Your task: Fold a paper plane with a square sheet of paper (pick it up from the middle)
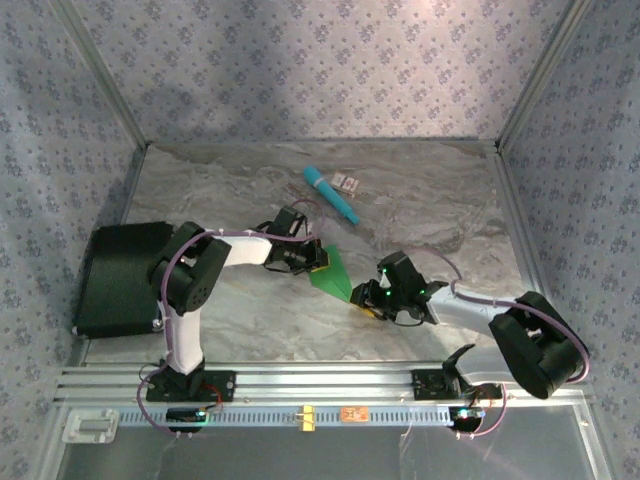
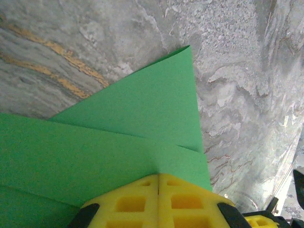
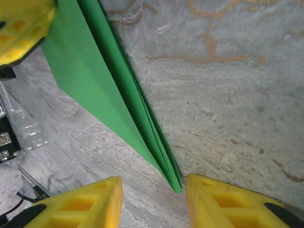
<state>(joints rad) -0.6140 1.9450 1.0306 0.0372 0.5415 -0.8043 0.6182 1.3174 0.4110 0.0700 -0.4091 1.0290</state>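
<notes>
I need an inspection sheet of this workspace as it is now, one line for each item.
Surface: marble-look table, no spill seen.
Job's things: folded green paper, pointed, between the two grippers.
Clutter: teal stick and small card at the back; black pad at left.
Grippers: left gripper shut, tips over the paper; right gripper open, astride the paper's point.
Cables: lilac cables along the arms, no snag seen.
Surroundings: patterned walls, metal rail in front.

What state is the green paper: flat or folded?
Folded. The green paper tapers to a point with stacked edges in the right wrist view; the left wrist view shows overlapping flaps.
</notes>
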